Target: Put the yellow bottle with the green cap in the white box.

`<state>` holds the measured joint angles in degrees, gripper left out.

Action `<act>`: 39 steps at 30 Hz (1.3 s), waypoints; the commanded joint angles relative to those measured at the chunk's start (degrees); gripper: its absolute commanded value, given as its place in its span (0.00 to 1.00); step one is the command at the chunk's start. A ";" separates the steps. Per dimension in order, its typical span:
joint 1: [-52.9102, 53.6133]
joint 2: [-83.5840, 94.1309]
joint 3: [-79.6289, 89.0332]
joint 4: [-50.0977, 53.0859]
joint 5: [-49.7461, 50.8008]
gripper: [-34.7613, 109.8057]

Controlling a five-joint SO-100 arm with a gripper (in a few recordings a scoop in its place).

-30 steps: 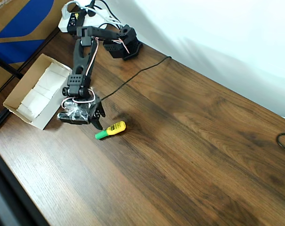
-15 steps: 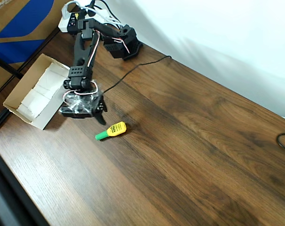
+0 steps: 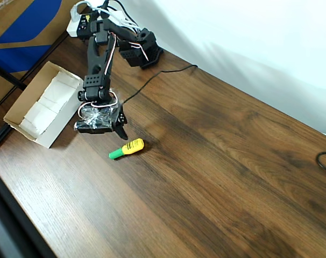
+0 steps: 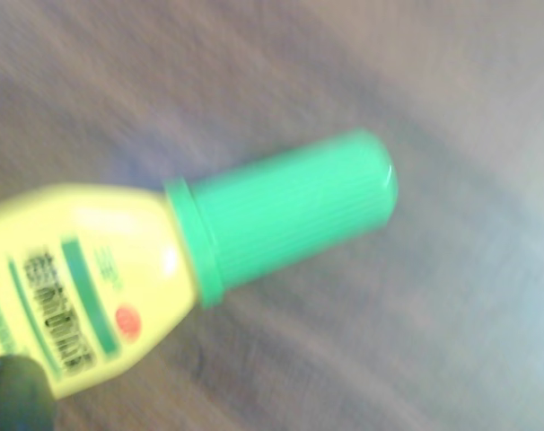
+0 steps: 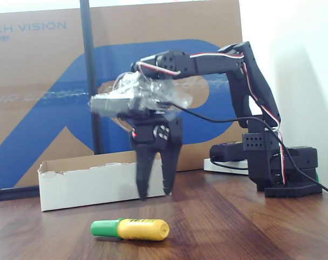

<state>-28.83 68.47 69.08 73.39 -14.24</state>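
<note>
Yellow plastic bottle with a bright green ribbed cap lies on its side on the dark wood-grain bench, untouched, with dark print along its body. In the overhead view its cap points toward the lower left; in the fixed view the cap points left. The wrist view shows it close up and blurred, the cap aiming to the upper right and a dark finger edge at the lower left corner.

The black two-finger fingers hang spread apart, pinching nothing, their tips pointing down. In the fixed view they are raised clear of the bench, behind and above the bottle. In the overhead view the fingers sit just above and left of the bottle, not touching it. Clear plastic wrap and red and white wires cover the wrist block above them.

The black arm reaches back from there to its base near the far edge of the bench, with a thin black cable trailing across the wood.

The shallow white cardboard box with tan rim and white folded padding stands open at the left of the arm in the overhead view, near the bench edge and apart from the bottle. In the fixed view it sits behind the fingers, in front of a large brown-and-blue cardboard sheet.
</note>
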 commanded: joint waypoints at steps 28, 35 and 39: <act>-0.26 -10.55 -15.91 -1.93 -2.20 0.42; 0.97 -10.81 -13.01 -2.90 -3.52 0.42; 1.49 -10.81 -11.34 -3.43 -3.60 0.42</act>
<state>-27.33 54.93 57.83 69.70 -16.88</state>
